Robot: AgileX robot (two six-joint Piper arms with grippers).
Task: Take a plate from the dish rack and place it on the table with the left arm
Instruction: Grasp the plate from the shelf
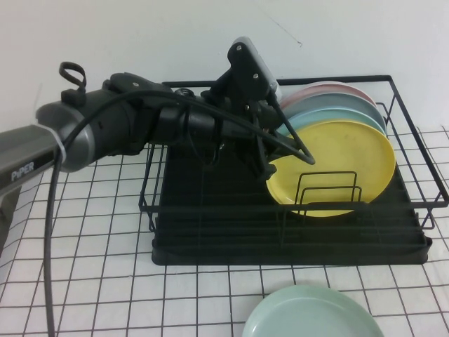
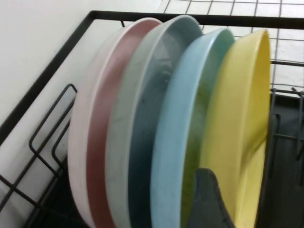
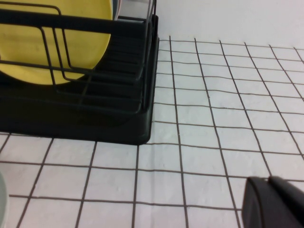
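Observation:
The bright-yellow plate [image 1: 344, 161] stands upright at the front of a row of plates in the black wire dish rack [image 1: 280, 239]. My left arm reaches over the rack from the left. My left gripper [image 1: 287, 163] is open at the plate's left rim, with one finger across the plate's front face. In the left wrist view one dark finger [image 2: 206, 199] lies against the yellow plate [image 2: 242, 118], beside the light-blue plate [image 2: 175, 142]. The other finger is hidden. My right gripper [image 3: 275, 204] is shut and empty, low over the table [image 3: 213, 118], out of the high view.
Behind the yellow plate stand the light-blue plate [image 1: 330, 116], a grey-green one [image 2: 137, 118] and a pink one [image 2: 97, 142]. A pale mint-green plate [image 1: 312, 316] lies on the grid table [image 1: 91, 267] in front of the rack. Wire dividers [image 1: 326, 189] stand before the yellow plate.

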